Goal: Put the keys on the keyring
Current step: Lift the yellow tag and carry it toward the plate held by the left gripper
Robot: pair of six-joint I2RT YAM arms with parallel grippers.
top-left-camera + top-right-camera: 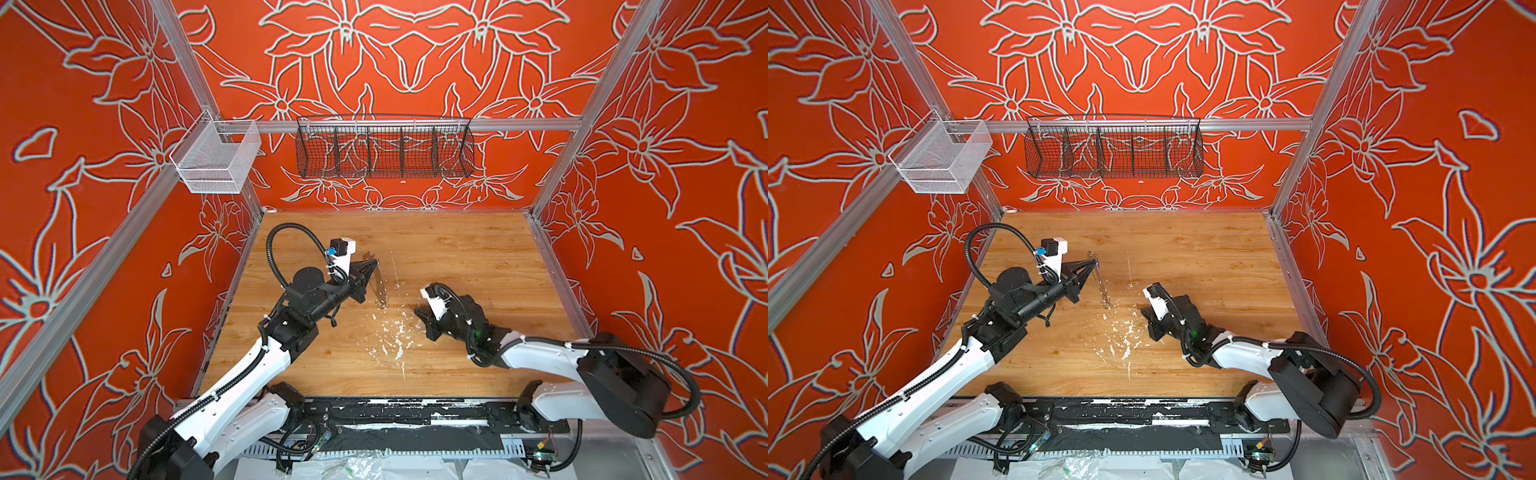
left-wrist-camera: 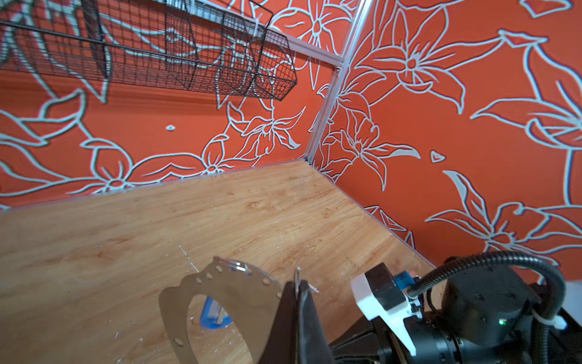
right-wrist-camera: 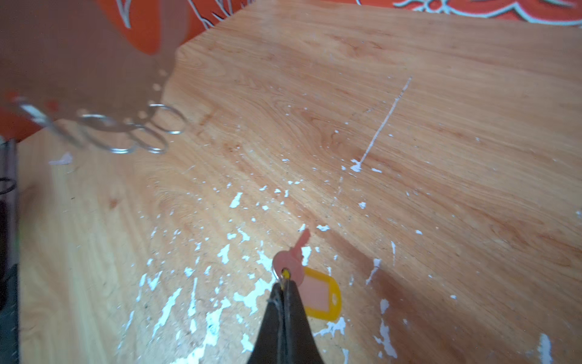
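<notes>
The left claw (image 2: 297, 285) was clamped shut on the rim of the keyring (image 2: 226, 290), holding the flat grey-brown ring up on edge above the wooden tabletop (image 1: 457, 257), with its small split rings (image 3: 148, 132) hanging along the lower edge. The right claw (image 3: 283, 283) was closed on the small loop that joins a key (image 3: 291, 258) to its yellow tag (image 3: 321, 297), low over a patch of white paint flecks (image 3: 201, 283) and well apart from the keyring. A blue tag (image 2: 214, 316) showed through the keyring's central opening; whether it lay on the tabletop or hung from the ring could not be told. To do this step well, the right claw would probably need to carry the key's loop toward one hanging split ring, meeting it edge-on, while the left kept the keyring steady.
</notes>
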